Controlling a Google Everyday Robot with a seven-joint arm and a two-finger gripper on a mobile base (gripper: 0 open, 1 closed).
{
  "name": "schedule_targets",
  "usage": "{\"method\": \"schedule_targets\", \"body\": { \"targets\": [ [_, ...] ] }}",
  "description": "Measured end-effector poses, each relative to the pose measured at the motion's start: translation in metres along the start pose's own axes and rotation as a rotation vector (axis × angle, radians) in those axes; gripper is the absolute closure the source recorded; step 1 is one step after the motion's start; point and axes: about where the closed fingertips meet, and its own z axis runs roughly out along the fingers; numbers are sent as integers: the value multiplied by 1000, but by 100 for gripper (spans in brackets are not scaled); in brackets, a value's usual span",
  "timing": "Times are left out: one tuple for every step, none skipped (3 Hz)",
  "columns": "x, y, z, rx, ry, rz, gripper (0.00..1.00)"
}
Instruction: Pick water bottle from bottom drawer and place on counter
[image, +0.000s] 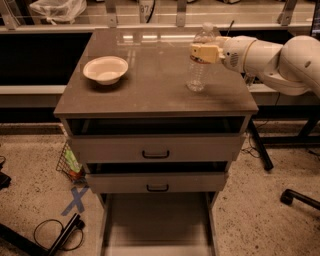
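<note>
Camera view, looking down at the front of a grey cabinet with 3 drawers, all pulled out. The counter is a glossy grey-brown slab with ceiling lights reflected along its far edge.

The water bottle stands upright on the counter, right of centre and toward the front edge. It is clear and ribbed, with a white cap. Its base sits on the slab, well apart from the white bowl, which is on the left half of the counter.

The gripper, tan-coloured, is at the bottle's upper part, just below the shoulder, reaching in from the right. It is closed on the bottle. The white arm runs off the right edge, level with the bottle top.

Below the counter, the top drawer is out a little and has a black handle. The middle drawer is out slightly further and has the same handle. The bottom drawer is out furthest, showing a flat grey floor and thin side walls.

On the speckled floor, left of the cabinet: a wire basket with something green in it, a blue tape X and a looped black cable. On the right is a black chair caster. At the far left, behind the counter, is a plastic bag.
</note>
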Motion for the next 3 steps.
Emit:
{"method": "schedule_targets", "body": {
  "targets": [
    [13, -8, -3, 16, 18, 32, 100],
    [7, -8, -4, 16, 18, 32, 82],
    [7, -8, -4, 16, 18, 32, 59]
  ]
}}
